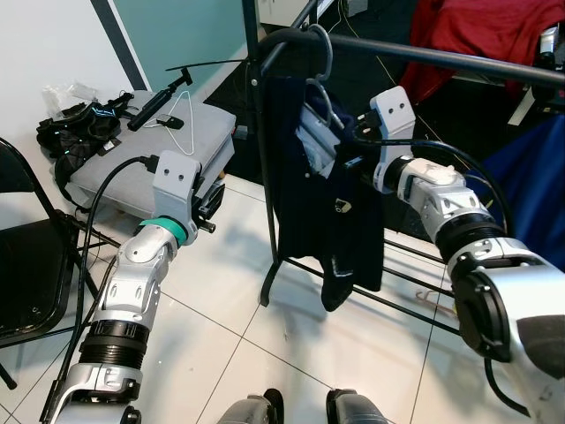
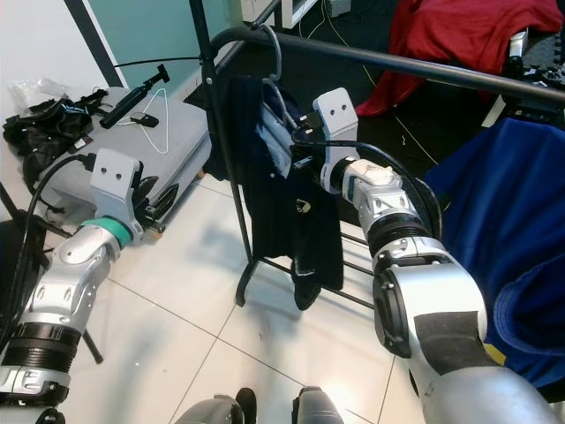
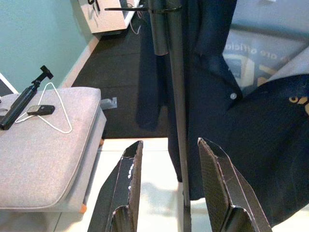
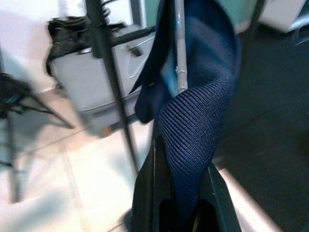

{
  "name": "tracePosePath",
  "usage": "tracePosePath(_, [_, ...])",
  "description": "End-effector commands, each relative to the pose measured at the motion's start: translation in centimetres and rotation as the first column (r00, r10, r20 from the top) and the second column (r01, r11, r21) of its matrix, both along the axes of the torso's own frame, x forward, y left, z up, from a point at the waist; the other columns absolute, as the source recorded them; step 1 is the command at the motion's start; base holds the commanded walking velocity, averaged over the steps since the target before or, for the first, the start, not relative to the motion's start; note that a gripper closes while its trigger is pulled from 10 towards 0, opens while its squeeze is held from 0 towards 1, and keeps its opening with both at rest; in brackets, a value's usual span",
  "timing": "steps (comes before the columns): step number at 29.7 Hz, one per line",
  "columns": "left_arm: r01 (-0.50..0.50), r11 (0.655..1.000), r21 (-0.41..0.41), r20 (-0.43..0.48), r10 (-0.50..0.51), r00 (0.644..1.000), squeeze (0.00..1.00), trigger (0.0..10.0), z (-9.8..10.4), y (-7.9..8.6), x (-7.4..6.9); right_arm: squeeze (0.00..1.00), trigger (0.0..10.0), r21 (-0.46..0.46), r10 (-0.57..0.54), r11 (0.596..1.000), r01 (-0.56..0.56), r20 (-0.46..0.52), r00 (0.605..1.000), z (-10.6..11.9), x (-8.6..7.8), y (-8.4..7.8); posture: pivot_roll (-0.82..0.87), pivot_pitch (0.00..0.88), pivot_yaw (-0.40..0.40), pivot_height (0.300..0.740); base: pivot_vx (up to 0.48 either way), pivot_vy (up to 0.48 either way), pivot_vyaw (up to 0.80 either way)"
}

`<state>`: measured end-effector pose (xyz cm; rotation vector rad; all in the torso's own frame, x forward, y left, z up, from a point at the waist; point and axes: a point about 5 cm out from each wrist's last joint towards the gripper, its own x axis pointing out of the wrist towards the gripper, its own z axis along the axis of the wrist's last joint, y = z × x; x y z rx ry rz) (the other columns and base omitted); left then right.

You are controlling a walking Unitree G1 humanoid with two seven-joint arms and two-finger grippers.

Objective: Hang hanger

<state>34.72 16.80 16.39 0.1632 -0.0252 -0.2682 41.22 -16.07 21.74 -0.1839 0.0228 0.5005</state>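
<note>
Cushion [image 1: 154, 150] in pale grey sits at the upper left, a thin white cord lying on it. Just below, we see our left gripper [image 3: 169, 188] with fingers spread, empty. At upper centre, the grey hanger [image 1: 320, 66] carrying a dark navy shirt [image 1: 327, 212] hooks over the black rail [image 1: 424, 55]. Our right gripper [image 4: 181, 193], centre right, seems pinched onto the shirt's ribbed collar, though fabric hides the fingertips.

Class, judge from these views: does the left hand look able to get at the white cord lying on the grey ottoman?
Probably yes. The left hand is open and holds nothing, and the white cord lies exposed on the grey ottoman, off to its side.
</note>
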Motion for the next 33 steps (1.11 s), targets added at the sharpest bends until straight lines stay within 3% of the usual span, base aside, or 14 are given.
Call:
tracePosePath(1, [-0.004,1.0,-0.002,-0.008,0.004,1.0,0.0,10.0,-0.3,0.2,-0.1,0.0,0.0,-0.014,0.019,1.0,-0.018,0.12,0.993,2.8,0.4,0.7,-0.05,0.047,0.129,0.74,0.0,0.0,0.0])
tracePosePath(2, [-0.001,1.0,-0.003,-0.009,0.001,1.0,0.0,10.0,-0.3,0.1,-0.1,0.0,10.0,-0.029,0.038,0.999,-0.032,0.221,0.975,4.7,0.3,0.9,-0.06,0.047,0.13,0.74,0.0,0.0,0.0])
tracePosePath(4, [0.006,1.0,-0.006,-0.012,-0.006,1.0,0.0,10.0,-0.4,-0.2,-0.1,0.0,10.0,-0.026,0.059,0.998,-0.053,0.441,0.895,9.1,-0.4,1.2,-0.07,0.052,0.133,0.74,0.0,0.0,0.0])
tracePosePath(5, [0.006,1.0,-0.006,-0.012,-0.006,1.0,0.0,10.0,-0.4,-0.2,-0.1,0.0,10.0,-0.026,0.059,0.998,-0.053,0.441,0.895,9.1,-0.4,1.2,-0.07,0.052,0.133,0.74,0.0,0.0,0.0])
tracePosePath(8, [0.014,1.0,-0.008,-0.018,-0.014,1.0,0.0,10.0,-0.6,-0.4,-0.2,0.0,10.0,-0.011,0.089,0.995,-0.1,0.553,0.828,11.2,-1.6,1.6,-0.08,0.057,0.137,0.74,0.0,0.0,0.0])
tracePosePath(11, [0.019,1.0,-0.007,-0.022,-0.02,1.0,0.0,10.0,-0.7,-0.5,-0.2,0.0,10.0,-0.024,0.114,0.992,-0.125,0.598,0.794,11.7,-2.9,1.8,-0.08,0.058,0.135,0.74,0.0,0.0,0.0])
tracePosePath(13, [0.02,1.0,-0.007,-0.022,-0.021,1.0,0.0,10.0,-0.7,-0.5,-0.2,0.0,10.0,-0.032,0.118,0.992,-0.123,0.594,0.796,11.5,-3.2,1.7,-0.09,0.059,0.132,0.74,0.0,0.0,0.0])
tracePosePath(18, [0.038,0.999,-0.008,-0.032,-0.038,0.999,0.0,10.0,-0.9,-0.7,-0.2,0.0,10.0,-0.076,0.132,0.991,-0.11,0.426,0.895,4.6,-7.2,-1.0,-0.11,0.084,0.139,0.74,0.0,0.0,0.0])
tracePosePath(20, [0.042,0.999,-0.004,-0.035,-0.043,0.998,0.0,10.0,-0.9,-0.7,-0.3,0.0,10.0,-0.071,0.133,0.991,-0.113,0.402,0.906,3.8,-7.7,-1.3,-0.11,0.084,0.139,0.74,0.0,0.0,0.0])
tracePosePath(24, [0.094,0.995,0.029,-0.052,-0.092,0.994,0.0,10.0,-1.1,-0.7,-0.3,0.0,10.0,-0.137,0.17,0.981,-0.136,0.274,0.947,-0.3,-10.9,-2.3,-0.14,0.098,0.157,0.74,0.0,0.0,0.0])
tracePosePath(28, [0.157,0.985,0.066,-0.048,-0.154,0.987,0.0,10.0,-0.5,-0.7,-0.3,0.0,10.0,-0.165,0.206,0.971,-0.173,0.211,0.955,-1.3,-12.4,-2.9,-0.15,0.105,0.16,0.74,0.0,0.0,0.0])
tracePosePath(29, [0.212,0.971,0.109,-0.029,-0.21,0.977,0.0,10.0,0.7,0.2,-0.6,0.0,10.0,-0.175,0.208,0.969,-0.175,0.19,0.959,-0.9,-12.9,-3.3,-0.15,0.109,0.164,0.74,0.0,0.0,0.0])
tracePosePath(32, [0.226,0.965,0.129,-0.005,-0.228,0.974,0.0,10.0,1.9,1.2,-0.7,0.0,10.0,-0.2,0.192,0.968,-0.15,0.214,0.958,0.0,-13.0,-3.7,-0.14,0.11,0.159,0.74,0.0,0.0,0.0])
tracePosePath(33, [0.222,0.967,0.127,0.017,-0.226,0.974,0.0,10.0,2.8,1.6,-0.6,0.0,10.0,-0.176,0.142,0.979,-0.099,0.247,0.959,0.9,-12.3,-4.3,-0.14,0.11,0.153,0.74,0.0,0.0,0.0])
